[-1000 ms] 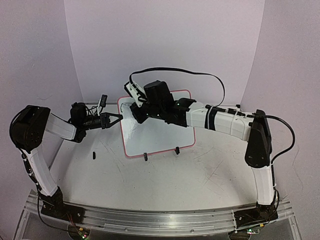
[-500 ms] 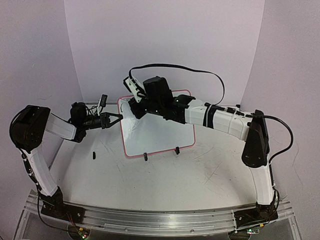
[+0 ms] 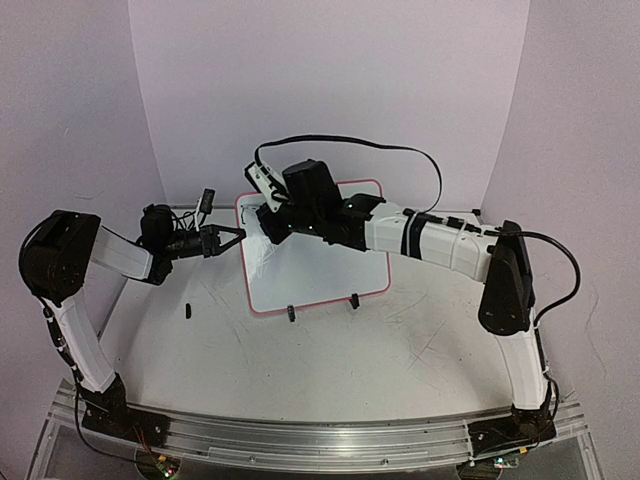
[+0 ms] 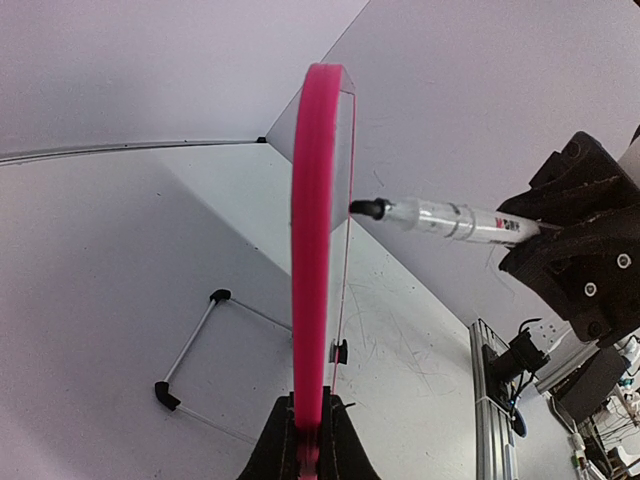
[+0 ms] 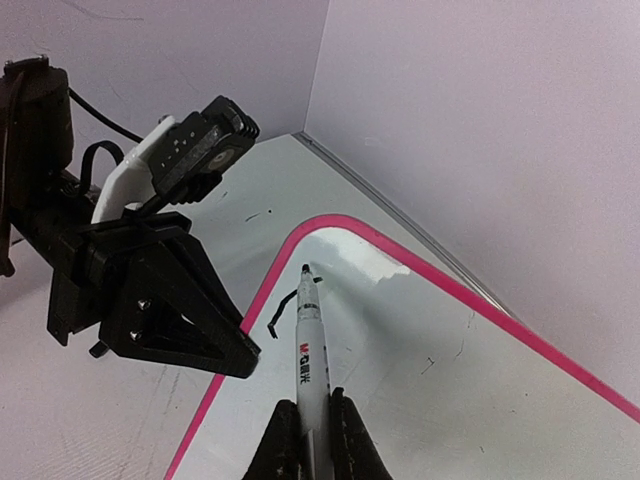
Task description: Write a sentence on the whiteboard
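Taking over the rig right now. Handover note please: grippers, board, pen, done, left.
Left gripper: shut on the left edge of the small pink-framed white whiteboard, holding it in place.
Right gripper: shut on the white-barrelled, black-tipped marker. Its tip is at the board's far left corner; contact unclear.
Done: one short black stroke near that corner.
Left: nearly all of the writing.

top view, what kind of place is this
Likely a robot lab test cell: left arm and right arm bolted to a rail at a scuffed table, plain lilac backdrop, a whiteboard and marker set up for a writing trial.
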`<state>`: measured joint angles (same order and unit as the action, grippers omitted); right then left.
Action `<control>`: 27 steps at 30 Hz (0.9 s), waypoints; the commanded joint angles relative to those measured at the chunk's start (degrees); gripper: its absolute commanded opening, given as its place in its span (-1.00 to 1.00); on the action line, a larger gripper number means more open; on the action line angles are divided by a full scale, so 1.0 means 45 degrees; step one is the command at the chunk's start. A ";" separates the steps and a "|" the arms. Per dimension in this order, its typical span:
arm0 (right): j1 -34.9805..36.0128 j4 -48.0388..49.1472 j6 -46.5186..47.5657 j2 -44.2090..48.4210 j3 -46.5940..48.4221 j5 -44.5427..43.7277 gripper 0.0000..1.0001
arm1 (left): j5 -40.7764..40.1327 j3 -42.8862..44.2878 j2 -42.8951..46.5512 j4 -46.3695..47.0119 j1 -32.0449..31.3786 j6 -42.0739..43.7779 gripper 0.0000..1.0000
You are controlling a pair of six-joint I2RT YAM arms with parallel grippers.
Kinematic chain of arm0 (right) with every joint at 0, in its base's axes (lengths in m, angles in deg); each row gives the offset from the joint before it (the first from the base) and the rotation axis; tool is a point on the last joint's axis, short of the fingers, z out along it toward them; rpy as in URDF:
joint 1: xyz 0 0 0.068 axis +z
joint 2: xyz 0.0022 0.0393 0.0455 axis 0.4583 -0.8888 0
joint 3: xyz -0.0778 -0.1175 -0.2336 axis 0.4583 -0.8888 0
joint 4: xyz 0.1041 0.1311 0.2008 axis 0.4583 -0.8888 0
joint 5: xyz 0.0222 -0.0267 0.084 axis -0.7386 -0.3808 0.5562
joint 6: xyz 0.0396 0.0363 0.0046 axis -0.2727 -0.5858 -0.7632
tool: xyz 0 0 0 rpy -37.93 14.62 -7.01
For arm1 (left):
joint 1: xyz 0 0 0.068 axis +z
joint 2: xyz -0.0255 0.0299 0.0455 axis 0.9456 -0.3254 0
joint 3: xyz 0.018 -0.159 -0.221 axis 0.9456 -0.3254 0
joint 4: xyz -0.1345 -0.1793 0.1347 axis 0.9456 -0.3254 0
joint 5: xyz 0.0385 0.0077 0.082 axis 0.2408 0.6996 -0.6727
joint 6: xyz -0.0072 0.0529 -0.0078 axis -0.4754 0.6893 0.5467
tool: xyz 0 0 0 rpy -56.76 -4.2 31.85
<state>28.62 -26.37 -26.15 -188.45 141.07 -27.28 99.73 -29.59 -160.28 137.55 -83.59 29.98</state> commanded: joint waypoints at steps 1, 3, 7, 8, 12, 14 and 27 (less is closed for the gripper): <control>-0.0078 0.0010 -0.0155 -0.0248 0.0663 -0.0044 -1.00 | 0.0279 0.0364 0.0253 0.0344 -0.0055 0.0228 -1.00; -0.0096 0.0005 -0.0199 -0.0255 0.0666 -0.0148 -1.00 | 0.0295 0.0370 0.0248 0.0341 -0.0056 0.0228 -1.00; -0.0130 -0.0042 -0.0311 -0.0279 0.0721 -0.0387 -1.00 | 0.0299 0.0370 0.0265 0.0338 -0.0056 0.0223 -1.00; -0.0136 -0.0072 -0.0336 -0.0281 0.0722 -0.0473 -1.00 | 0.0299 0.0369 0.0277 0.0337 -0.0056 0.0228 -1.00; -0.0212 -0.0130 -0.0452 -0.0154 0.0563 -0.0814 -1.00 | 0.0300 0.0352 0.0286 0.0342 -0.0047 0.0230 -1.00; -0.0217 -0.0132 -0.0485 -0.0011 0.0346 -0.0932 -1.00 | 0.0299 0.0350 0.0267 0.0355 -0.0051 0.0229 -1.00; -0.0220 0.0000 -0.0491 0.0759 -0.0719 -0.1364 -1.00 | 0.0297 0.0318 0.0276 0.0337 -0.0050 0.0241 -1.00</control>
<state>28.32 -26.76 -27.46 -188.56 139.59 -30.02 99.40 -29.59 -160.28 137.24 -83.59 29.96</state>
